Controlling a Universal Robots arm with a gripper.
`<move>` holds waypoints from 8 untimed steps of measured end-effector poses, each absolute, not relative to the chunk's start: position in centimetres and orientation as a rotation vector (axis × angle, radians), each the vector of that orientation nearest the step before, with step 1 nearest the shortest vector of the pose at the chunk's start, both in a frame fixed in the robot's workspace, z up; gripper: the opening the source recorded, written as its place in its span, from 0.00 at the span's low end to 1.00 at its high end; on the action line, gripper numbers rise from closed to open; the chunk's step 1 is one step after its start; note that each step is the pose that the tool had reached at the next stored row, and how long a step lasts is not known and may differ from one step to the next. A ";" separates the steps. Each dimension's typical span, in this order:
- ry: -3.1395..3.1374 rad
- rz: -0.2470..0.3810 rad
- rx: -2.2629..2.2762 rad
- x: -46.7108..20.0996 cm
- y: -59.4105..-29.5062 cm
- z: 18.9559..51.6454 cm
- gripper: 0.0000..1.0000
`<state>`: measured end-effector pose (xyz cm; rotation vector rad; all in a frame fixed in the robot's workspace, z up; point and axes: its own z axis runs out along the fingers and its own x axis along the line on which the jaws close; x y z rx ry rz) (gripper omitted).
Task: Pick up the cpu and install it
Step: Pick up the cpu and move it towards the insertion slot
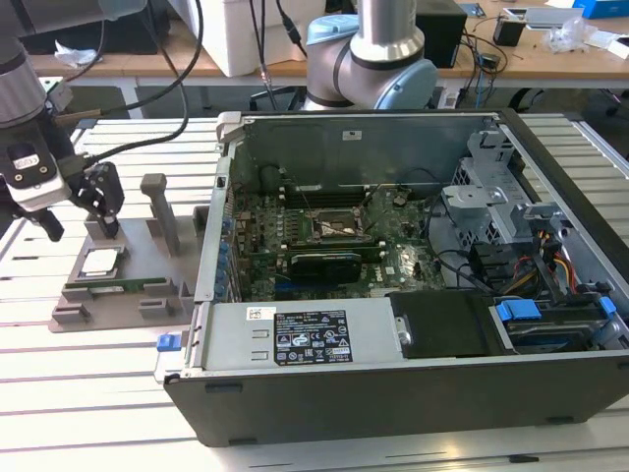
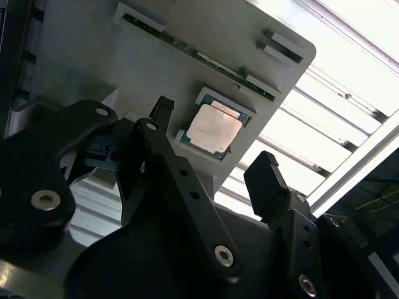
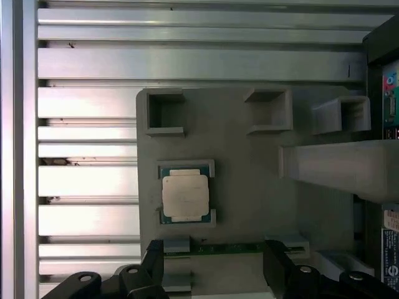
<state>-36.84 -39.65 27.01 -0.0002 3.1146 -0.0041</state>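
Colour key: the cpu (image 3: pixel 185 195) has a pale silver-grey top edged by a thin green rim, the fixture plate (image 3: pixel 243 162) is plain matte grey, the memory stick (image 3: pixel 230 248) is green, and the gripper (image 1: pixel 101 218) is black with silver screw heads. The table (image 1: pixel 88 393) is light silver metal, striped by parallel dark grooves. The computer case (image 1: pixel 393 403) is dark grey, with a green motherboard (image 1: pixel 393 261), blue clips (image 1: pixel 518 312) and a black label (image 1: pixel 313 337) with white print.
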 end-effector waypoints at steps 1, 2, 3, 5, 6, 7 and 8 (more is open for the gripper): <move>3.115 -0.004 0.000 -36.8 -39.6 26.9 0.73; 3.115 -0.004 0.000 -36.8 -39.6 26.8 0.73; 3.115 -0.004 0.000 -36.8 -39.6 26.7 0.73; 3.115 -0.004 0.000 -36.8 -39.6 26.5 0.73; 3.115 -0.004 0.000 -36.8 -39.6 26.4 0.73; 3.115 -0.004 0.000 -36.8 -39.6 26.3 0.73; 3.115 -0.004 0.000 -36.8 -39.6 26.2 0.73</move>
